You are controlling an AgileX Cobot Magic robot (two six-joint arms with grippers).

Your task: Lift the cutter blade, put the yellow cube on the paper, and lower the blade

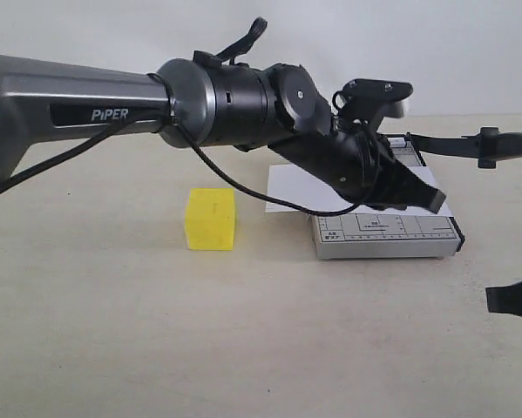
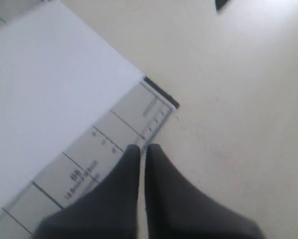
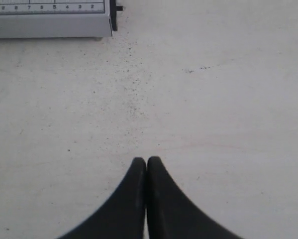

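Note:
The yellow cube sits on the table left of the grey gridded cutter base. The white paper lies across the base, partly hidden by my left arm. The cutter blade is a thin black lever reaching rightward from the base's far corner, off the base's edge. My left gripper is shut and empty, hovering above the base's near right corner. In the left wrist view the shut gripper is over the base beside the paper. My right gripper is shut and empty over bare table.
The base's corner lies ahead of the right gripper in its wrist view. My left arm spans the scene above the paper. The beige tabletop extends in front of the cube and base.

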